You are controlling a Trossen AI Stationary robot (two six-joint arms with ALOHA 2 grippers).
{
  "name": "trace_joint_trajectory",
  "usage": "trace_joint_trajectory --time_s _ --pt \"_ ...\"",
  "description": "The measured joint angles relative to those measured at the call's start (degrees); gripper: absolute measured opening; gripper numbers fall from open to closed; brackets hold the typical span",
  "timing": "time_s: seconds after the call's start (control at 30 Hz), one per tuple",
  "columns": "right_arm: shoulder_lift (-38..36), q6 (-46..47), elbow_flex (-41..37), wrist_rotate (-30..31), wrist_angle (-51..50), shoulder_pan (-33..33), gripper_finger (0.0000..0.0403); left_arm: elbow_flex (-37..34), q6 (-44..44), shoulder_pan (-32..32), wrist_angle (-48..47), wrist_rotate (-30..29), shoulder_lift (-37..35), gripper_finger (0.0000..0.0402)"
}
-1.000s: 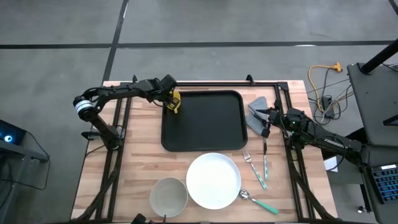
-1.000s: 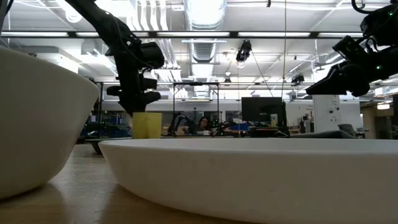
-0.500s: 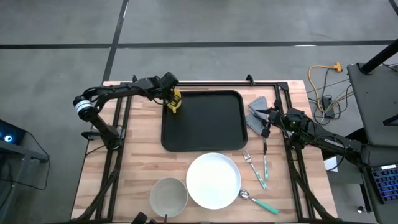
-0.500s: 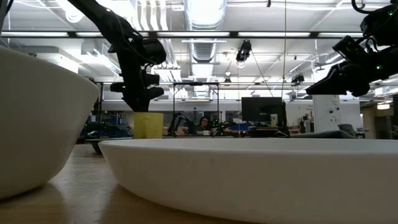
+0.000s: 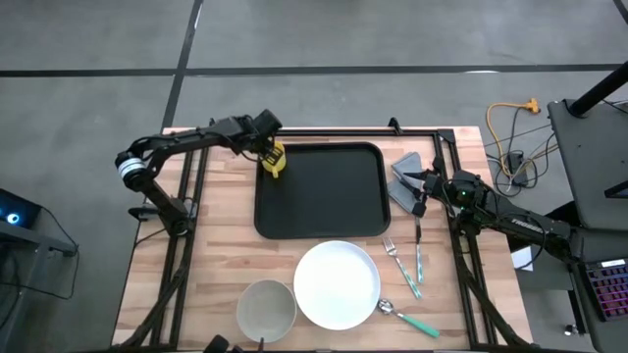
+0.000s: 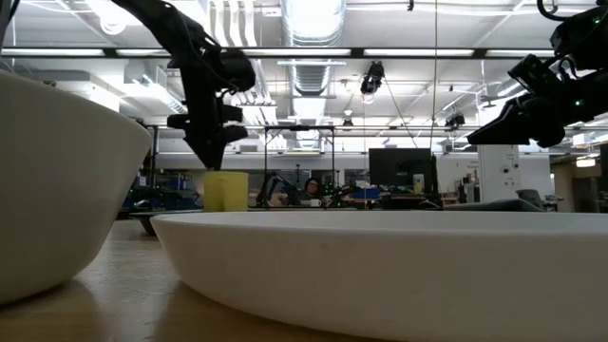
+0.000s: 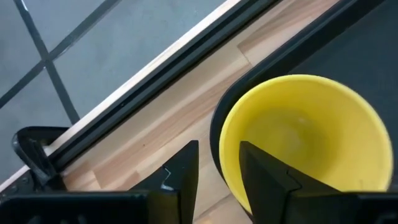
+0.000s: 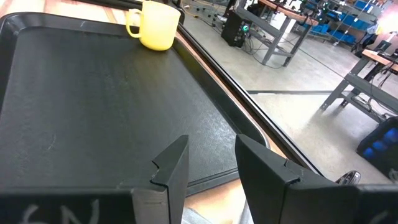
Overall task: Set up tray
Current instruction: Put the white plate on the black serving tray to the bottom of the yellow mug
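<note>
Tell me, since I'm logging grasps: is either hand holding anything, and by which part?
Nothing: the left hand stands open over the yellow plastic mug's rim; the right hand is empty.

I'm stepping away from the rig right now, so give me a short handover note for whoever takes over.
Left tool: open, just above the yellow cup, holding nothing.
Right tool: waits at the tray's right edge; fingers apart, empty.
Tray: far middle of the table.
Done: cup stands upright in the tray's far left corner.
Left: white plate, bowl, fork, spoon and grey napkin sit off the tray.
</note>
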Motion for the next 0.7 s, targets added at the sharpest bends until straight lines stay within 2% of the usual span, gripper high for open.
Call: trace_joint_trajectory --time_s 0.4,0.7 --pt "0.0 0.0 0.0 0.0 0.0 0.0 0.0123 6.5 0.0 -1.9 -4.9 0.1 -0.5 0.0101" --pt "0.0 0.0 0.0 0.0 0.0 0.0 0.0123 9.8 0.0 -7.3 -6.2 0.1 -0.5 0.0101"
